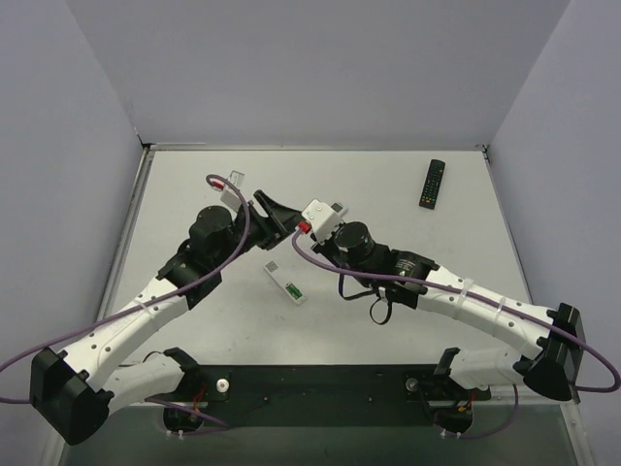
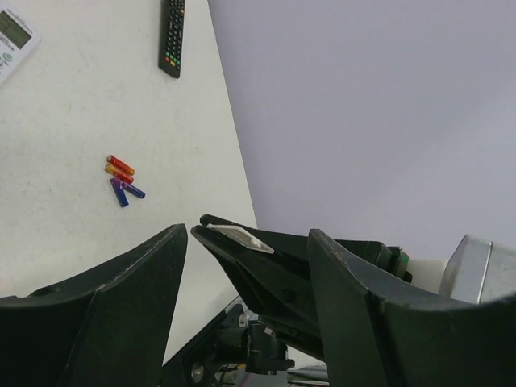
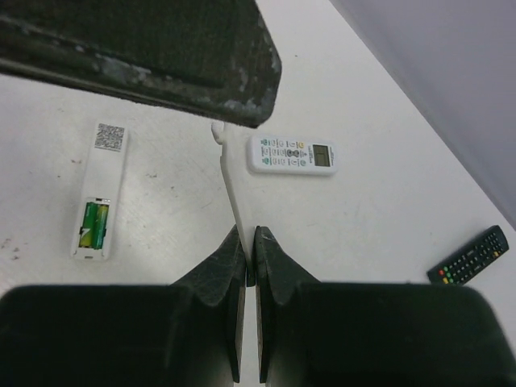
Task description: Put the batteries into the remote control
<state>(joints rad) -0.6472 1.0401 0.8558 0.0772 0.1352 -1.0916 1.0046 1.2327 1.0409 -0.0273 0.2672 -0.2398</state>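
Pinching the white battery cover beside the remote, the right gripper is clenched, the left gripper released around it. Green batteries fill the remote's open bay, so closing looks next.

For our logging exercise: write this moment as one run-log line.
left hand: open | right hand: shut on thin white plastic strip | green cylindrical batteries: inside slim white bar-shaped remote control
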